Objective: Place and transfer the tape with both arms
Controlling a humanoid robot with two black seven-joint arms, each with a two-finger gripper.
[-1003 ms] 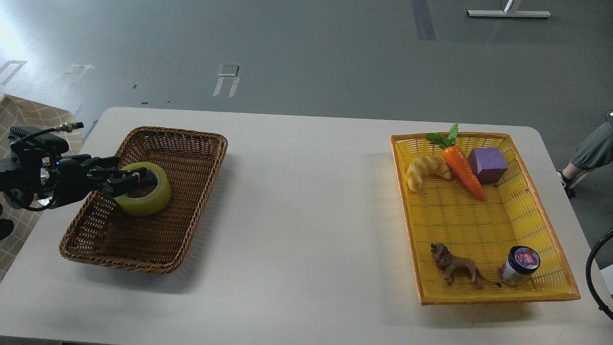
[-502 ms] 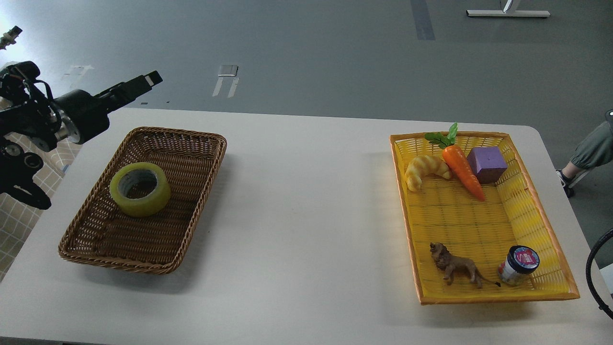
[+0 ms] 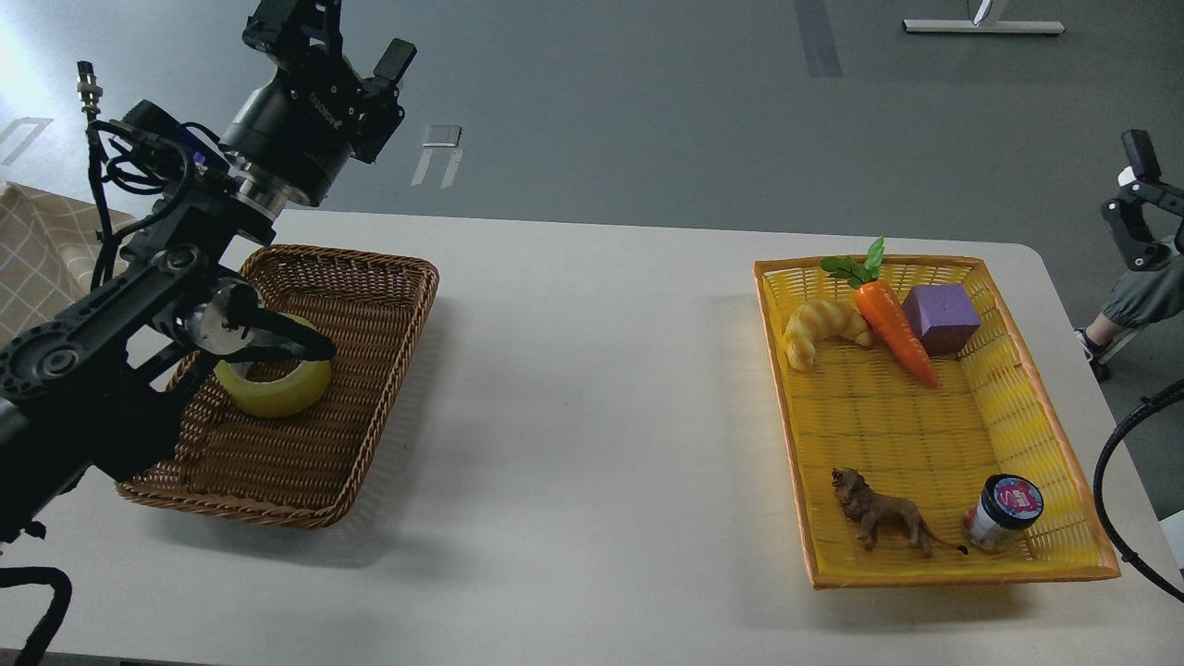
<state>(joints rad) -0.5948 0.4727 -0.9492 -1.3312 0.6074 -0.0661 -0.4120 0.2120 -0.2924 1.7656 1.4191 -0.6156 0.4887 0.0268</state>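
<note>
The tape [image 3: 274,388] lies flat in the brown basket [image 3: 370,305] on the surface [image 3: 592,388], partly hidden behind the left arm's elbow. The risk, as I judge it, is that elbow or its cable catching the basket rim or the roll as the arm swings. The left tool [image 3: 335,39] is raised high, fingers spread wide, holding nothing. The right tool [image 3: 1140,185] peeks in at the edge; I cannot tell its opening.

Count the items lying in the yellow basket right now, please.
5 in the yellow basket: croissant, carrot and purple cube at the far end; lion figure and small jar at the near end. Nothing appears hidden.
</note>
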